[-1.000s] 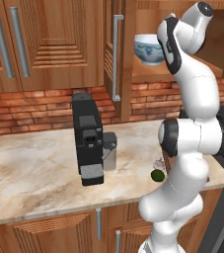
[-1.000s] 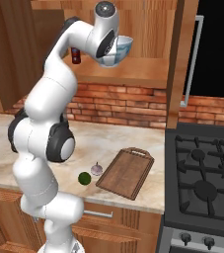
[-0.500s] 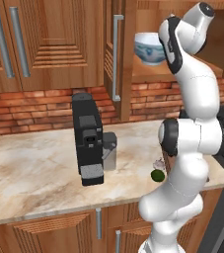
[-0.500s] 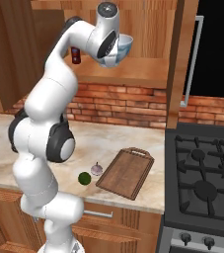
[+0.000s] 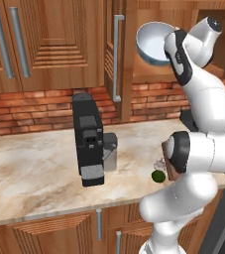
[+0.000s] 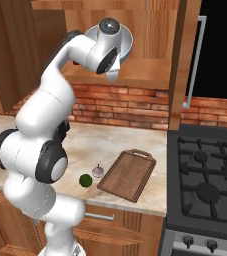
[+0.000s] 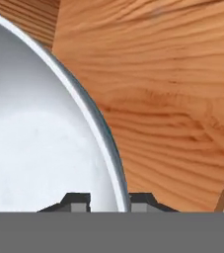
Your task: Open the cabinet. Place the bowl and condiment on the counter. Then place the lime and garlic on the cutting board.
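Rises from the base as a white Franka arm (image 5: 203,149) with dark joints, upper links reaching high and bending back toward the shelf level. Wrist cocked over, with the hand turned toward the open wall cabinet. Two-finger dark gripper (image 7: 103,201) seen in the hand view with fingertips (image 7: 76,202) close together, one each side of the rim of the wide round pale blue-white bowl (image 7: 39,143), pinching it. Bowl tipped on edge at the hand (image 5: 176,49) in the left base view.

Black coffee machine (image 5: 88,141) upright against brick backsplash (image 5: 29,106); gas stove (image 6: 205,182) at right.
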